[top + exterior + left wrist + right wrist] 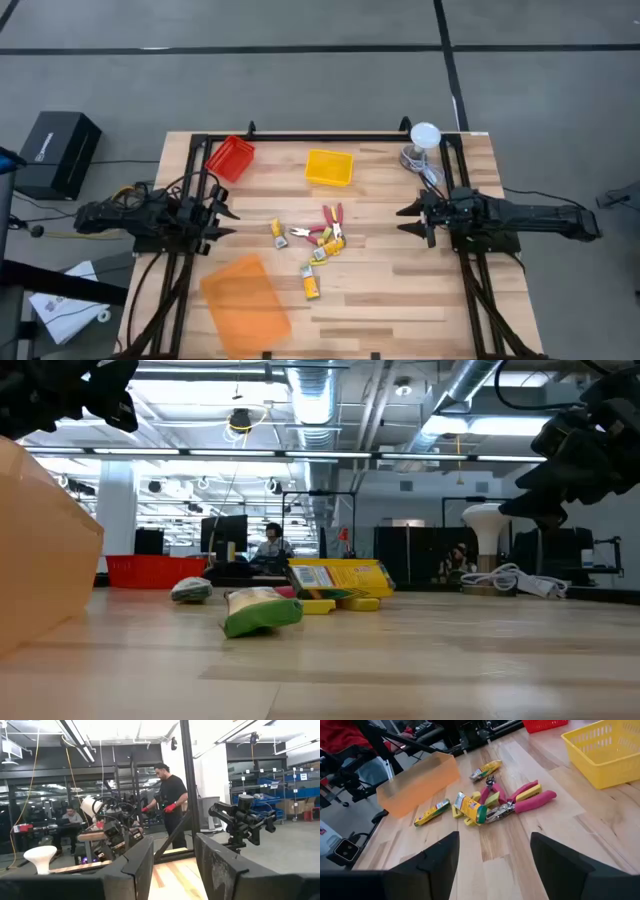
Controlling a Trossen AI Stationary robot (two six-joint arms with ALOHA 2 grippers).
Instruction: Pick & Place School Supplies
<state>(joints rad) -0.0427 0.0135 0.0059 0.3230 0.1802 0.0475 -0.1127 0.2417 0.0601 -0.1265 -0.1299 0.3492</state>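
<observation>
School supplies mid-table, bare wood around; left gripper and right gripper flanking, jaws seemingly released.

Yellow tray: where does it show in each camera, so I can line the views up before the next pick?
High view: the yellow tray lies at the table's far side, centre, beyond the supplies.
Low view: I cannot pick it out for certain behind the packs.
Left wrist view: not in it.
Right wrist view: only part of it shows, by the picture's edge.
Shared landmark: the red tray, beside it, also in the right wrist view.
</observation>
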